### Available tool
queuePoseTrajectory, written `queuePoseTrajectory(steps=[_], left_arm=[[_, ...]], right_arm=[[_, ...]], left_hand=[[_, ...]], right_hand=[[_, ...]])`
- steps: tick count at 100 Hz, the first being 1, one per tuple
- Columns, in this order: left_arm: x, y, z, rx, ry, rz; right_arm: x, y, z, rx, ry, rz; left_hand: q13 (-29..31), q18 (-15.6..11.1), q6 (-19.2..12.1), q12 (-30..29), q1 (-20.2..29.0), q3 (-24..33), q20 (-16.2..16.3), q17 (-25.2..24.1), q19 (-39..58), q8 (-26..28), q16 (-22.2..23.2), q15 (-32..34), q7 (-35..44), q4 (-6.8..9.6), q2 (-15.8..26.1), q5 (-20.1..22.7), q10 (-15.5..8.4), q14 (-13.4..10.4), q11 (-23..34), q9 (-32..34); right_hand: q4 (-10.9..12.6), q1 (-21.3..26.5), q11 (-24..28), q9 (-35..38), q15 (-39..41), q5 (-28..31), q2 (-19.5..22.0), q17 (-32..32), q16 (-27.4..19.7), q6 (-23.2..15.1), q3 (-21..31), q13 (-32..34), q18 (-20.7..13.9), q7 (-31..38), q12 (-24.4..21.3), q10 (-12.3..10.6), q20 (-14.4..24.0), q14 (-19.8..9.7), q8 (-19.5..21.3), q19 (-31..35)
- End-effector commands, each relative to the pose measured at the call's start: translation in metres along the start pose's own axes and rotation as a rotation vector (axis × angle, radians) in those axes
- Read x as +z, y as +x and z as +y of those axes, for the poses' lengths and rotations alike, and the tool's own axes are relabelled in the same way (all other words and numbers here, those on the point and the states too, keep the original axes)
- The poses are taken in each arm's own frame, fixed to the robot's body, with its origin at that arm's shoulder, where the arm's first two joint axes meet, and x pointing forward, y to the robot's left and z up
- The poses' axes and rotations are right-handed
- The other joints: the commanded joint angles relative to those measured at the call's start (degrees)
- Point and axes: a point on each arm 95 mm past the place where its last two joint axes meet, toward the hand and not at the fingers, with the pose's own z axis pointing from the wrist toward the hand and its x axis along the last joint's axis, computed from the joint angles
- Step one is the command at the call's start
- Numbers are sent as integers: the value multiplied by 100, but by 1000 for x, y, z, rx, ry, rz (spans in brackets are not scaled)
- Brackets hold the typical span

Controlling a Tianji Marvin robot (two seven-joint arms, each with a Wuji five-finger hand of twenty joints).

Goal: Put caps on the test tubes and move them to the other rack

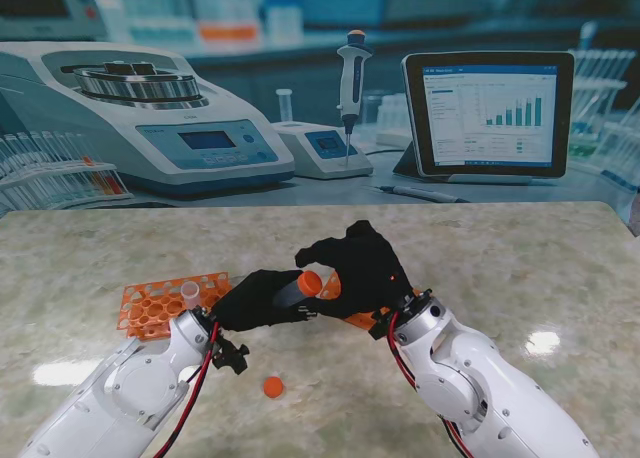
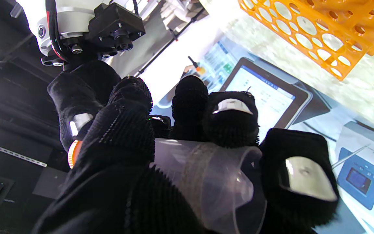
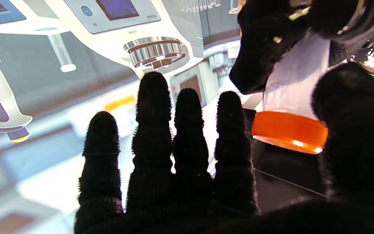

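Test tube (image 1: 292,291), orange-capped, lies in left hand (image 1: 258,298) fingers (image 2: 229,120).

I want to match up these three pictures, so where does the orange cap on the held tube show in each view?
Stand view: orange cap at centre, between both hands.
Left wrist view: an orange sliver behind the fingers of the left hand.
Right wrist view: orange band beside the thumb.
Shared landmark: the clear test tube it sits on.

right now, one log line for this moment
left hand: shut on test tube | orange cap: on tube | right hand: at cap | spare cap: on table
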Motion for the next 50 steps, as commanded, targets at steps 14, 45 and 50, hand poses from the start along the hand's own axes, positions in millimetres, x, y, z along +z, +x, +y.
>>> queuePoseTrajectory(steps=[14, 45, 50], left_arm=[[1, 3, 1, -1, -5, 8], [1, 3, 1, -1, -6, 7], [1, 3, 1, -1, -6, 7]], right_arm=[[-3, 4, 5, -1, -6, 6], [-8, 5, 13, 12, -14, 8], [-9, 5, 14, 11, -11, 11]], left_hand=[[360, -789, -293, 98, 150, 27, -29, 111, 1066, 179, 80, 170, 131, -25, 304, -15, -241, -222, 118, 55], [356, -789, -296, 98, 160, 34, -30, 111, 1066, 178, 81, 168, 130, -22, 302, -14, -247, -221, 119, 59], [356, -789, -296, 99, 154, 31, -30, 111, 1066, 178, 81, 168, 130, -23, 304, -14, -251, -221, 119, 60]], right_hand=[[179, -347, -166, -425, -236, -388, 353, -226, -115, 202, -140, -230, 89, -297, -176, 120, 83, 76, -237, -157], [201, -454, -180, -468, -280, -402, 621, -256, -141, 217, -397, -290, 86, -298, -258, 134, 91, 95, -355, -185], [210, -452, -172, -450, -285, -394, 652, -258, -145, 214, -455, -292, 85, -289, -264, 124, 94, 92, -367, -186]])
